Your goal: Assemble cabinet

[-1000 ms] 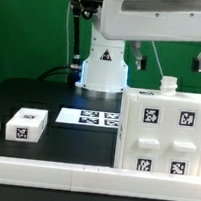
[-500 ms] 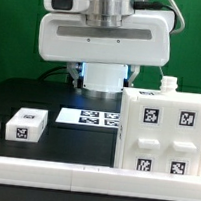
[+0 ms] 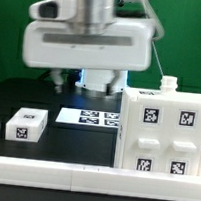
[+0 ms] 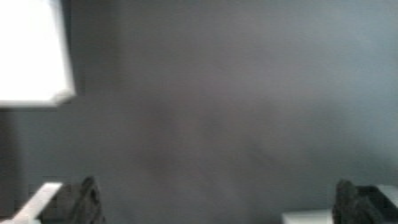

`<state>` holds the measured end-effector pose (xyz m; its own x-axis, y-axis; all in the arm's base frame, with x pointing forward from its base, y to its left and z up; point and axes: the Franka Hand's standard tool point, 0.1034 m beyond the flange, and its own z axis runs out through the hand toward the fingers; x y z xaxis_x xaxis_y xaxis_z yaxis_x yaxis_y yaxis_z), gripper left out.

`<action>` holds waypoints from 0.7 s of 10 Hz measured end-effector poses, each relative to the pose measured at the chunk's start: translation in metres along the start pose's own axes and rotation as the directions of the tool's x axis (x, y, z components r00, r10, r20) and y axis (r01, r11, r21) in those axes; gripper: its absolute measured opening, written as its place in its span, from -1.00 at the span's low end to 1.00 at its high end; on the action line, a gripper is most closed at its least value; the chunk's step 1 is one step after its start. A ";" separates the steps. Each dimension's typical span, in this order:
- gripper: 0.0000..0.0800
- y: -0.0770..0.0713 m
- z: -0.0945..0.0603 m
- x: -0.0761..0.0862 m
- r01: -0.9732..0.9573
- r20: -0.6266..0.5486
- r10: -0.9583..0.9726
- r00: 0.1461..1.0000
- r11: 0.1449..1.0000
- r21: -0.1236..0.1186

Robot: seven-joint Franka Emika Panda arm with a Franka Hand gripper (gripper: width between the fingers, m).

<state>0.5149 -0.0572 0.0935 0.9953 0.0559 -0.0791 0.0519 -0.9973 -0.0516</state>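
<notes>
**Wrist view.** The gripper [image 4: 217, 205] is spread wide. Its two dark fingers [image 4: 71, 203] stand at opposite sides of the picture with nothing between them, so it carries no part. Below it lies bare dark table [image 4: 222, 110]. A white surface [image 4: 31, 55] enters at one edge; which part this is cannot be told. Judgement: the wide spread suits travel toward a part, since the jaws can then pass over a block before pinching it.

**Exterior view.** The gripper hangs high over the middle of the table, blurred, and touches nothing.

The cabinet [image 3: 165, 136] stands upright at the exterior view's right, near the front, just behind the low white border rail [image 3: 81, 172]. Its tagged faces point toward the camera, and a small white knob [image 3: 168, 85] rises from its top. Judgement: it is seated against the rail so that it holds its position while parts are added.

The marker board [image 3: 87, 117] lies flat at mid-table, to the left of the cabinet.

A small white block [image 3: 25, 126] with two tags lies loose, well to the left of the cabinet and apart from it. Judgement: the block is unmounted and the assembly is incomplete.
</notes>
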 end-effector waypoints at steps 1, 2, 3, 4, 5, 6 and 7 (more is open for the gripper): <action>0.62 0.028 0.012 -0.020 0.017 -0.002 -0.017 1.000 1.000 -0.010; 0.62 0.051 0.021 -0.030 0.064 -0.014 -0.064 0.998 0.998 -0.022; 0.62 0.065 0.027 -0.033 0.077 -0.029 -0.078 0.997 0.997 -0.028; 0.62 0.060 0.026 -0.031 0.053 -0.027 -0.054 0.998 0.998 -0.025; 0.62 0.059 0.026 -0.030 0.064 -0.027 -0.065 0.998 0.998 -0.025; 0.62 0.060 0.027 -0.031 0.062 -0.026 -0.063 0.998 0.998 -0.025; 0.62 0.063 0.029 -0.032 0.069 -0.028 -0.070 0.997 0.997 -0.028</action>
<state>0.4840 -0.1201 0.0642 0.9912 0.1238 -0.0477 0.1225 -0.9920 -0.0293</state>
